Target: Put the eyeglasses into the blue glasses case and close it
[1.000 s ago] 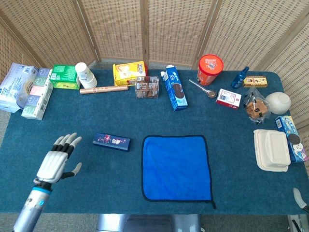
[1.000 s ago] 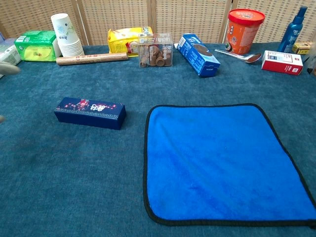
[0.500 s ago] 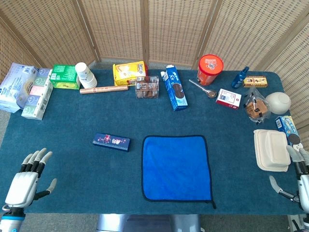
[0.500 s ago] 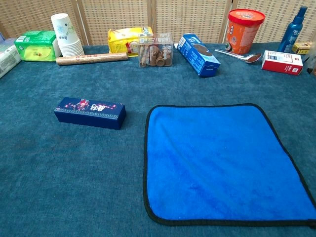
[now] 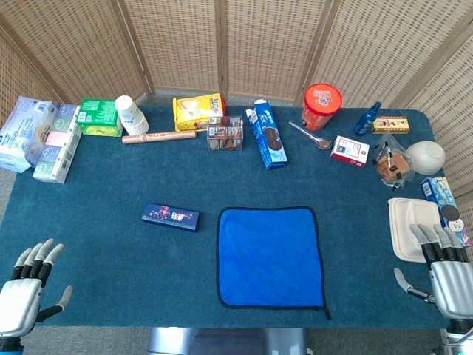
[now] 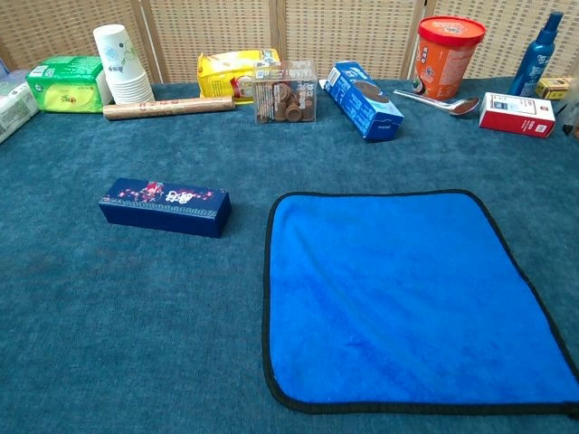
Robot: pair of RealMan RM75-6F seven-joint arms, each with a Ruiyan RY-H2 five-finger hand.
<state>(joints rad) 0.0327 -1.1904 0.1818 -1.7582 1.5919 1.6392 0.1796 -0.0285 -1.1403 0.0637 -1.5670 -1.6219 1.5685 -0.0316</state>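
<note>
Teal carpet-like table (image 5: 111,185) under everything, fuzzy nap. Landmark: the blue cloth (image 5: 270,257), square, soft microfibre with a dark stitched border, lying flat. Just left of the cloth, apart from it, sits the glasses case (image 5: 171,217): long rigid dark-blue box with a floral print on the lid, lid down. Eyeglasses I can't find in either view.

Beyond the cloth, along the far edge: glossy blue cookie carton (image 5: 266,134), red round tub (image 5: 322,106), yellow bag (image 5: 197,111), clear plastic box of brown cups (image 5: 225,133), cardboard tube (image 5: 159,137), paper cup stack (image 5: 131,114). Right of the cloth, a white clamshell container (image 5: 415,228), smooth foam or plastic.

Head view takes in the whole table and both my hands; chest view shows only the cloth, case and back row, closer and lower, with no hands in it.

My left hand (image 5: 24,293) is well left of the cloth at the near table edge, palm down, fingers spread, holding nothing. My right hand (image 5: 441,270) is well right of the cloth, fingers apart and empty, fingertips (image 5: 426,235) overlapping the clamshell's near edge; contact I can't tell.
</note>
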